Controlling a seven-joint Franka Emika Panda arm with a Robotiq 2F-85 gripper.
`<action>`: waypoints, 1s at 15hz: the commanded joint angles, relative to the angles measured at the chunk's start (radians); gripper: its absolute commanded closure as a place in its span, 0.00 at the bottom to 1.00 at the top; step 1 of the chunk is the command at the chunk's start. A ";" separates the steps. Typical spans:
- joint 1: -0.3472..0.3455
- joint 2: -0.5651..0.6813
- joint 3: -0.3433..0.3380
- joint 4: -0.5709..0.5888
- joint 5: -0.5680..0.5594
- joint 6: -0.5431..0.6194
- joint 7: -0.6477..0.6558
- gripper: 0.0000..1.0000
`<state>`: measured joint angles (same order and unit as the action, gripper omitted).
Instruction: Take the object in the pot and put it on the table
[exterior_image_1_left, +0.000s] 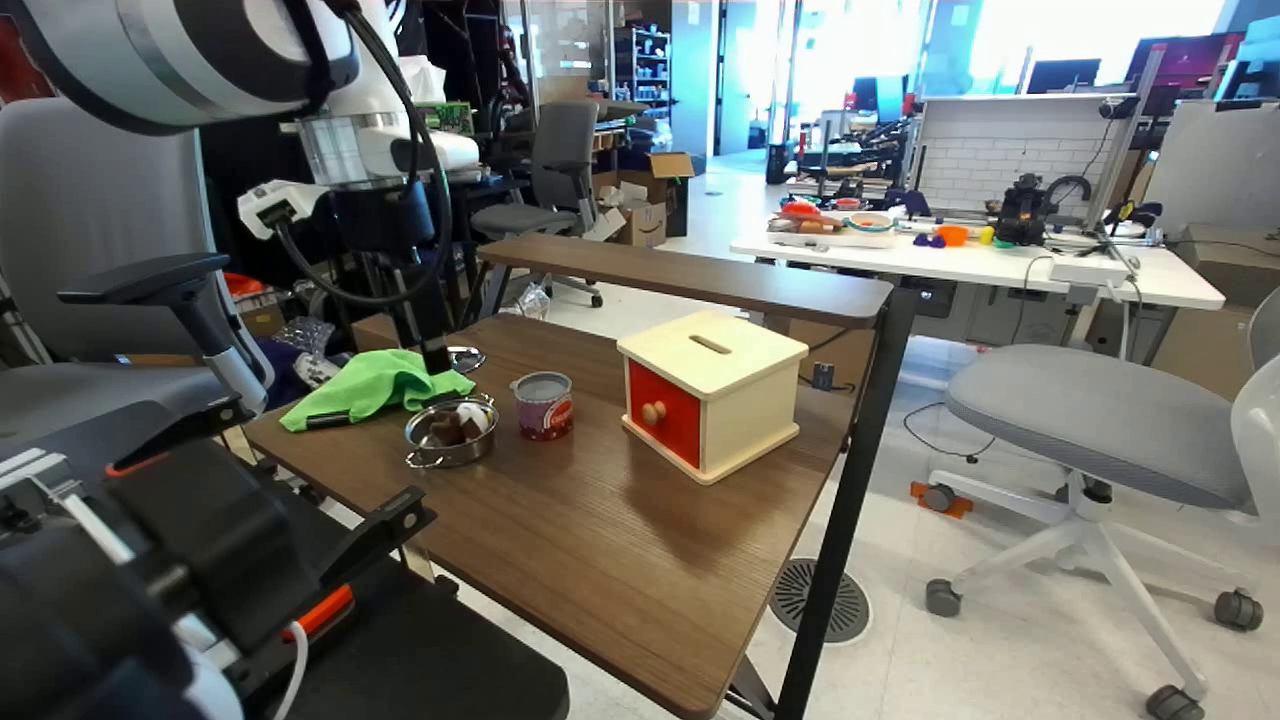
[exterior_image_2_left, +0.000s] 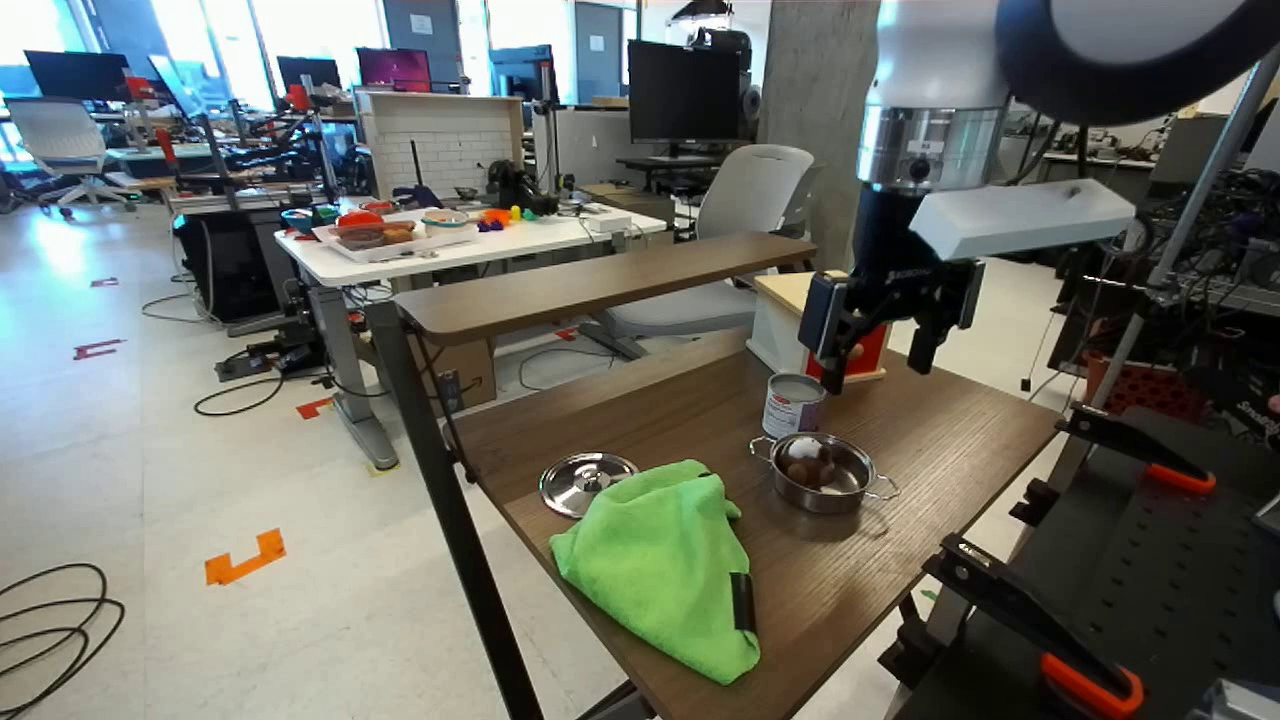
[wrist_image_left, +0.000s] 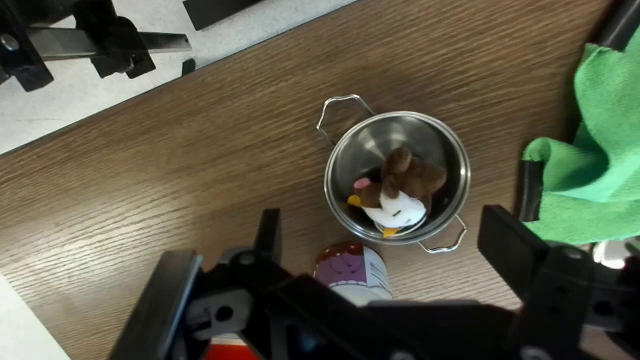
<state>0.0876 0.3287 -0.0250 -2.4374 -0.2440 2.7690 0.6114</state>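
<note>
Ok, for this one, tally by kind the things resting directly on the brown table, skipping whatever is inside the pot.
Metal cookware: 2, the pot and a lid
Printed can: 1
Wooden box with a red front: 1
Green cloth: 1
Total: 5

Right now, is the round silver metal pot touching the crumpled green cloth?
Apart: the wrist view shows bare brown wood-grain table between the pot and the cloth.
</note>
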 joint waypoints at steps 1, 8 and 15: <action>0.069 0.116 -0.087 0.073 0.004 0.046 0.002 0.00; 0.122 0.251 -0.126 0.137 0.081 0.101 -0.028 0.00; 0.159 0.318 -0.122 0.211 0.181 0.121 -0.049 0.07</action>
<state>0.2200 0.6138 -0.1321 -2.2652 -0.1082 2.8690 0.5926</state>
